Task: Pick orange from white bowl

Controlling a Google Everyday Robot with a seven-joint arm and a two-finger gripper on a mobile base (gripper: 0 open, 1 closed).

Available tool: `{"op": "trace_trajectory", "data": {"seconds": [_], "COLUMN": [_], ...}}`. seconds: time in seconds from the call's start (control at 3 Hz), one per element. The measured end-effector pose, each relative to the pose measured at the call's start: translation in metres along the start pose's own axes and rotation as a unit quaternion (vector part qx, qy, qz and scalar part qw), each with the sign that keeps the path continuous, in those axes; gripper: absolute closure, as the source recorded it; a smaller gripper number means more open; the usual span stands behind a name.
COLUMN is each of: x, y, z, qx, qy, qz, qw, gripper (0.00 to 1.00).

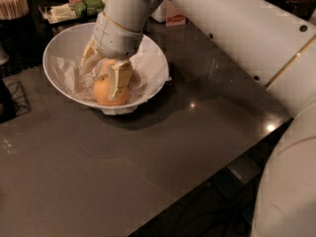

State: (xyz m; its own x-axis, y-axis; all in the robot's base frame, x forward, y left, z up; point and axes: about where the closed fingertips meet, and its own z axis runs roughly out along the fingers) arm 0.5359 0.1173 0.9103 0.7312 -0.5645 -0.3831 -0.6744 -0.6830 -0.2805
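Gripper (101, 78) is down inside the white bowl (59, 38), upper left of frame. Fingers are apart, one lying across the orange (101, 94) on the crumpled paper (66, 73).

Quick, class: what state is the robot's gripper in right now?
Gripper: down inside the white bowl, at the orange; part open.
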Motion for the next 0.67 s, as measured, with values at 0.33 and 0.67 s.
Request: {"op": "trace_trajectory", "data": {"seconds": [0.33, 0.67], "x": [0.000, 0.011], "y": [0.000, 0.009], "z": [0.000, -0.016], "qx": [0.000, 0.017], "qy": [0.000, -0.002], "qz": [0.000, 0.011], "qw": [1.0000, 0.9998], "gripper": [0.43, 0.54]}}
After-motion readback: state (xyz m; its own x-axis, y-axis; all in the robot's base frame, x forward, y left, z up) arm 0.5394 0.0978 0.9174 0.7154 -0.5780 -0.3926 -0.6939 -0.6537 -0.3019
